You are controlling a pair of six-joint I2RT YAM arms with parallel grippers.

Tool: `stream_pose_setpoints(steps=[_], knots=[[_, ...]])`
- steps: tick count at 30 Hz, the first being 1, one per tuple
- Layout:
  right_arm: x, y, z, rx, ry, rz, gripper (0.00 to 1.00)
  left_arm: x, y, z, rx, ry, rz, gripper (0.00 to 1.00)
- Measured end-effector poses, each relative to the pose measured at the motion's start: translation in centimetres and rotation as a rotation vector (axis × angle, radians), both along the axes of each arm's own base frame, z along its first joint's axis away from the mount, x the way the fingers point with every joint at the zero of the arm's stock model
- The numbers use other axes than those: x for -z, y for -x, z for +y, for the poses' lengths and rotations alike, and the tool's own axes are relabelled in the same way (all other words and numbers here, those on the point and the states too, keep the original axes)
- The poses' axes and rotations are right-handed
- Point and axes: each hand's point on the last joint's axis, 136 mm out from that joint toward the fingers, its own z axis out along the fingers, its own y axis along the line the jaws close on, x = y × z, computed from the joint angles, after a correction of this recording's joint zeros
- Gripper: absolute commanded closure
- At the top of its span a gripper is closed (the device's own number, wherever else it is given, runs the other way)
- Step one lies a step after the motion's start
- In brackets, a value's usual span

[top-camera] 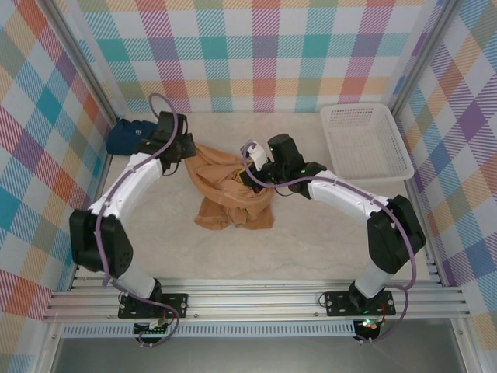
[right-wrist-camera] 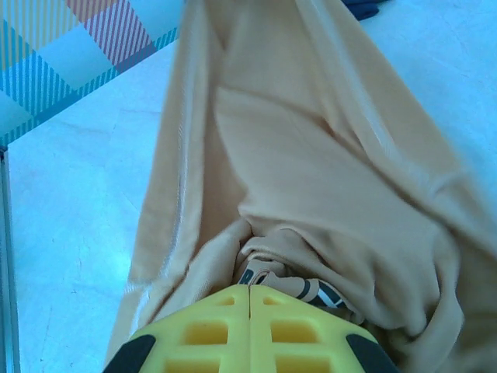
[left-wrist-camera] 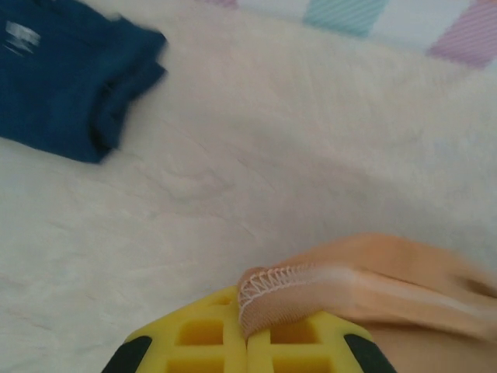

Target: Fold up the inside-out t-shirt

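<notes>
1. Plaid-panelled walls (top-camera: 256,54) enclose a cream, marble-look table (top-camera: 311,241). An aluminium rail (top-camera: 256,299) runs along the near edge, with both arm bases bolted to it.
2. The inside-out t-shirt (top-camera: 233,202) is mid-table between the two arms. It is bunched, not flat: the lower part lies crumpled on the surface and the upper part is drawn up toward both grippers.
3. Left gripper (top-camera: 182,148) is at the shirt's rear-left corner. In the left wrist view the left gripper (left-wrist-camera: 247,350) has its yellow pads (left-wrist-camera: 202,334) pressed together, pinching a stitched hem of the t-shirt (left-wrist-camera: 373,287). Overlock stitching sticks up out of the pinch and the fabric trails off to the right.
4. Right gripper (top-camera: 252,175) is over the middle of the garment. In the right wrist view the right gripper (right-wrist-camera: 248,311) has its pads closed, clamped on bunched t-shirt (right-wrist-camera: 311,171) fabric. The cloth stretches away from the tips in long taut folds.
5. A printed label (right-wrist-camera: 311,292) sits in the wad of fabric right at the right fingertips. Its text is unreadable.
6. Folded navy shirt (top-camera: 124,136) is in the rear-left corner, well apart from the tan one. In the left wrist view the navy shirt (left-wrist-camera: 54,78) shows a small white mark, with bare table (left-wrist-camera: 311,140) between it and the hem.
7. White plastic basket (top-camera: 371,177) is at rear right, near the wall.
</notes>
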Motion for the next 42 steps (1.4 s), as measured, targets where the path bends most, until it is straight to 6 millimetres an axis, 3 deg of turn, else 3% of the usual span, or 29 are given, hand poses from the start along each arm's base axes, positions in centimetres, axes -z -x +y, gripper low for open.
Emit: stream_pose_setpoints(steps=[4,7,10,14,16,18,20,22,26,29,32,37,39,42], knots=[[-0.6,-0.7,0.0,0.019,-0.010,-0.019,1.00,3.7,-0.5,-1.8,0.054,0.061,0.079,1.00],[-2.6,-2.4,-0.7,0.072,-0.049,-0.051,1.00,6.1,0.4,-2.1,0.059,0.090,0.113,1.00],[-6.2,-4.3,-3.1,0.153,-0.133,-0.084,1.00,9.8,2.4,-1.7,0.039,0.094,0.178,1.00],[-13.4,-5.4,-7.1,0.235,-0.291,-0.182,1.00,15.6,7.1,-0.8,0.004,0.104,0.302,0.99],[-16.4,-4.8,-8.0,0.232,-0.351,-0.234,1.00,17.3,9.2,-0.8,-0.001,0.135,0.340,0.88],[-18.2,-3.7,-8.0,0.195,-0.390,-0.271,1.00,18.1,10.9,-1.1,0.001,0.177,0.355,0.67],[-18.5,-3.0,-7.9,0.158,-0.401,-0.280,1.00,17.8,11.8,-1.4,0.008,0.211,0.350,0.57],[-17.4,-2.4,-7.5,0.121,-0.393,-0.263,1.00,16.2,11.7,-1.9,0.019,0.246,0.303,0.45],[-12.7,-1.5,-7.2,0.072,-0.336,-0.175,1.00,10.6,9.9,-3.3,0.069,0.333,0.122,0.30],[-10.0,-1.0,-7.2,0.053,-0.299,-0.117,1.00,6.8,8.5,-6.0,0.165,0.417,0.022,0.25],[-9.0,-0.8,-7.3,0.045,-0.282,-0.095,1.00,4.2,8.7,-10.7,0.328,0.475,-0.020,0.22],[-8.8,-0.6,-7.3,0.038,-0.282,-0.092,1.00,3.3,10.5,-17.0,0.542,0.500,-0.002,0.28],[-8.4,-0.5,-7.3,0.037,-0.278,-0.083,1.00,3.9,10.1,-17.8,0.569,0.500,0.022,0.37],[-7.7,-0.4,-7.4,0.043,-0.268,-0.070,1.00,5.1,9.0,-18.8,0.585,0.501,0.056,0.62]])
